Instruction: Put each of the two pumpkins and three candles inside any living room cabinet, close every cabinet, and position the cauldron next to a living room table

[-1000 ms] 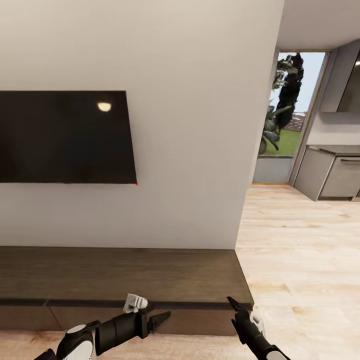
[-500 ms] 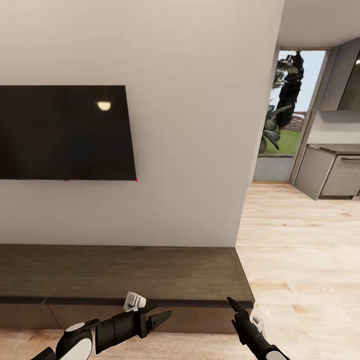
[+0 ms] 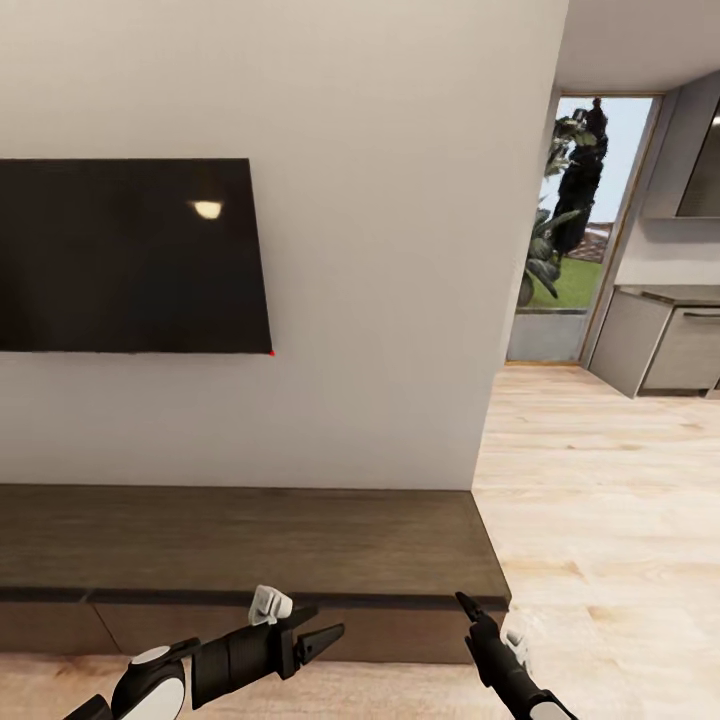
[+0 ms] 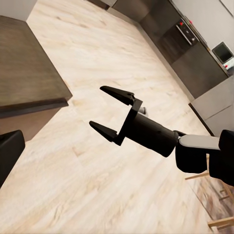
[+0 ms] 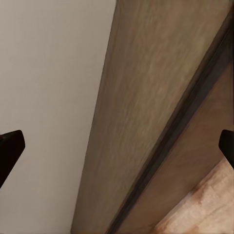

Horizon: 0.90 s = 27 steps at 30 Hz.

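The cabinet [image 3: 250, 545] is a long, low, dark brown unit against the white wall, and its flat fronts look closed. My left gripper [image 3: 322, 625] hangs open in front of its front edge with nothing between its fingers. My right gripper [image 3: 462, 602] is near the cabinet's right end. In the left wrist view the right gripper [image 4: 108, 109] is open and empty over the floor beside the cabinet [image 4: 24, 63]. The right wrist view looks along the cabinet [image 5: 156, 97] top and front past the spread right gripper [image 5: 117, 146]. The pumpkins, candles and cauldron are out of view.
A black TV [image 3: 130, 255] hangs on the wall above the cabinet. The wall ends at a corner [image 3: 520, 250] on the right. Beyond it, light wooden floor [image 3: 600, 500] runs to grey kitchen units [image 3: 665, 345] and a glass door [image 3: 580, 220].
The whole picture has shifted a little, with the TV now higher in the frame, so the camera moved. Both arms have barely moved and both grippers stay open.
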{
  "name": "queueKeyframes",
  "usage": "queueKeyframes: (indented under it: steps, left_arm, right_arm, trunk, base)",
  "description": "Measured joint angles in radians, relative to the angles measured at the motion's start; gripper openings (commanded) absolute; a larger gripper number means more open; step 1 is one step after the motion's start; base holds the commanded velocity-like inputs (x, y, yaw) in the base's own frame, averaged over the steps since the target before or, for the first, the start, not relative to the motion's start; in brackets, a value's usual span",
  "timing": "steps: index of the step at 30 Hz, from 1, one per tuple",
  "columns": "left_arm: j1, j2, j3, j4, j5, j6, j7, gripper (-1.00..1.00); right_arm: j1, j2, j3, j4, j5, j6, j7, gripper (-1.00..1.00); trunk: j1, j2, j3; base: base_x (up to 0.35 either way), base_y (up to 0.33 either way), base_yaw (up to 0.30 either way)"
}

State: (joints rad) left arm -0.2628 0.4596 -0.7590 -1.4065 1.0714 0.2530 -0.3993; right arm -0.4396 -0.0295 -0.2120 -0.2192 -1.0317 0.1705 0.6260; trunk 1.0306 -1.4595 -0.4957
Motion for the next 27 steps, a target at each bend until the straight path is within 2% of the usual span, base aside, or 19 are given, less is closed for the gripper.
queueKeyframes:
  steps: [27]
  left_arm:
    - [0.0, -0.001, -0.008, 0.0, -0.005, -0.005, 0.001, 1.0]
  right_arm:
    - [0.0, 0.002, -0.005, 0.002, -0.003, -0.005, -0.007, 1.0]
  trunk:
    - [0.104, -0.189, -0.085]
  base:
    - [0.0, 0.0, 0.0]
